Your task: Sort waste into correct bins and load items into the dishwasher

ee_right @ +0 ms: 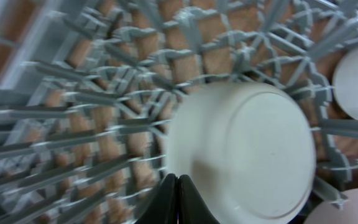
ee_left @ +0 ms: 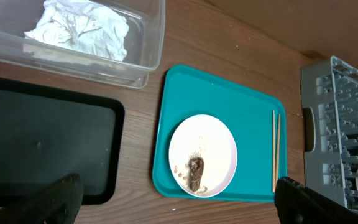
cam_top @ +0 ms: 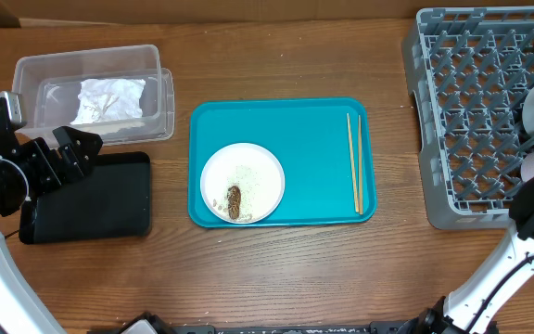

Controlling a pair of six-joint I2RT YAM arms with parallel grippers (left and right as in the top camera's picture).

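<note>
1. Right gripper (ee_right: 177,198): jaws pressed together, holding nothing, bottom centre of its wrist view, over the rack (ee_right: 73,124), just beside an upturned bowl (ee_right: 247,155).
2. Left gripper (cam_top: 70,150): jaws spread wide, empty, at the black tray (cam_top: 109,199), left of the overhead frame.
3. Napkin (cam_top: 109,99) lies in the clear tub (cam_top: 26,74), upper left.
4. Plate (cam_top: 258,162) with rice (cam_top: 246,176) and a brown lump (cam_top: 235,201), plus chopsticks (cam_top: 353,162), sit on the teal tray (cam_top: 313,130), centre.

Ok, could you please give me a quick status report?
Left gripper open over black tray. Right gripper shut, empty, above bowl in dish rack. Plate with food, chopsticks on teal tray. Nothing visibly in the way.
</note>
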